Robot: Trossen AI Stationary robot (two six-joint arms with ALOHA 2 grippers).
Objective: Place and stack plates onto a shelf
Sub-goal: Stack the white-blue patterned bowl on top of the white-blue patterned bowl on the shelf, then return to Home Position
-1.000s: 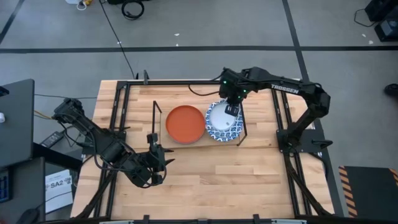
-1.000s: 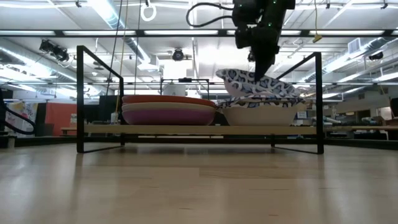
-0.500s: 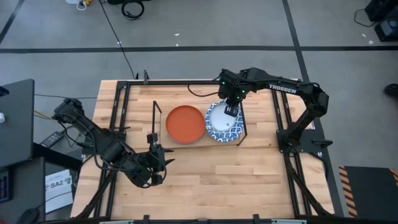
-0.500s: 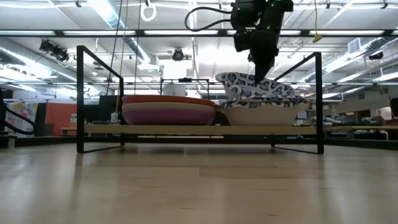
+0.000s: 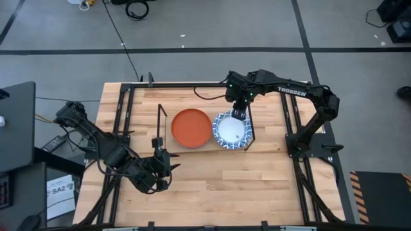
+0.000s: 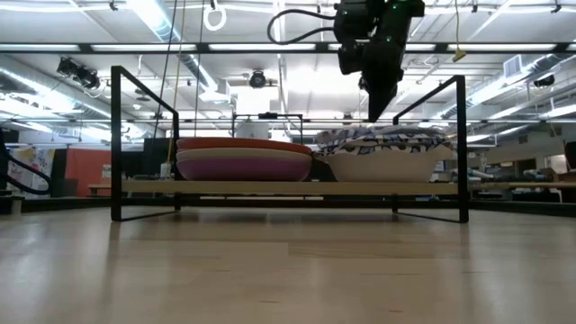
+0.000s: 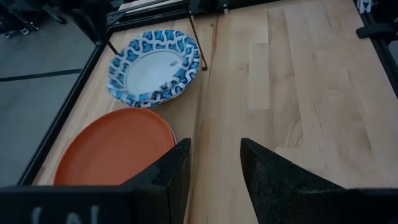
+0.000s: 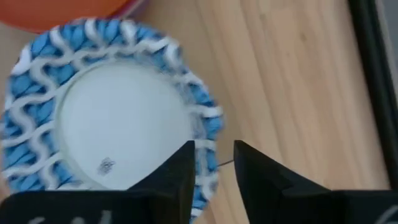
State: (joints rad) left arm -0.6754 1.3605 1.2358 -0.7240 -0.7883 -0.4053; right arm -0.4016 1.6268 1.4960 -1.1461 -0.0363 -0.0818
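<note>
Hovering over the blue-and-white plate (image 5: 232, 131) on the shelf (image 5: 167, 146), the right end effector (image 5: 239, 114) is sitting apart, gripping nothing.

A light wooden table (image 5: 212, 183) stands on grey concrete floor (image 5: 192, 25) crossed by dark lines, while fluorescent ceiling lights (image 6: 148, 13) run overhead.
</note>
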